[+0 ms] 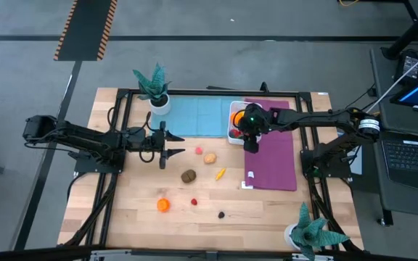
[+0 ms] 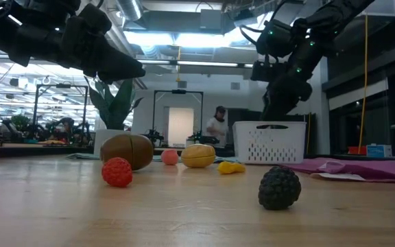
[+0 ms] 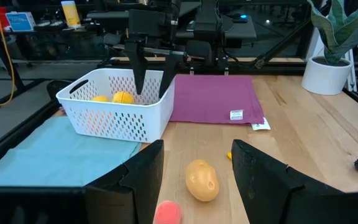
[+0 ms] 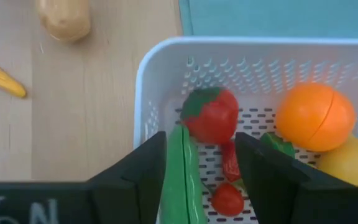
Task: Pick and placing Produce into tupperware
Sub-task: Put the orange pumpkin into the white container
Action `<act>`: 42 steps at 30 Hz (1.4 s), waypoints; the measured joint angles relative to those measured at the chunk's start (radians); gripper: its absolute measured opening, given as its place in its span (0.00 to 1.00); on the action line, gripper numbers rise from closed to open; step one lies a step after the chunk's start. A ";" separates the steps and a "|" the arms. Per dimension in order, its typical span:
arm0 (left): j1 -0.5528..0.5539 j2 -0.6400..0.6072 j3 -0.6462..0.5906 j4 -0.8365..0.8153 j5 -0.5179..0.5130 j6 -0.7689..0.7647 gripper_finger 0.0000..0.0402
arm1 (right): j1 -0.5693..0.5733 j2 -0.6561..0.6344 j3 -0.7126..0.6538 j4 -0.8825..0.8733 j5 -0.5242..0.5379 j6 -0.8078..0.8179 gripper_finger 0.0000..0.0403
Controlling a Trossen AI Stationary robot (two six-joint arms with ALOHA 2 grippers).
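While the right gripper [image 4: 193, 163] hangs over the tupperware [image 1: 236, 123], release the green piece [image 4: 184, 177].
Jaws parted around it; lift straight up. Left gripper [image 3: 194, 163] released, near the potato [image 3: 202, 179].

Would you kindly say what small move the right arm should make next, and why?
Probably lift the right gripper clear of the basket: its fingers are open over it, and the green piece and red piece lie inside, while the potato waits outside.
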 joint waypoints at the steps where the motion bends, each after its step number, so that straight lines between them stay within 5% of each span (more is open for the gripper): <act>1: 0.000 0.000 0.000 0.000 0.000 0.001 0.45 | -0.002 0.000 0.002 0.002 0.000 0.000 0.48; 11: 0.000 -0.001 0.000 0.000 0.000 0.002 0.45 | -0.011 -0.050 0.103 -0.059 0.000 0.008 0.48; 24: 0.000 -0.022 0.000 0.000 0.000 0.002 0.45 | 0.108 -0.342 -0.178 0.393 -0.004 0.060 0.48; 31: 0.000 -0.022 0.000 0.000 0.000 0.002 0.45 | 0.218 -0.342 -0.299 0.658 -0.004 0.061 0.48; 42: -0.001 -0.022 0.000 -0.002 0.000 0.000 0.45 | 0.240 -0.319 -0.334 0.687 0.000 0.131 0.48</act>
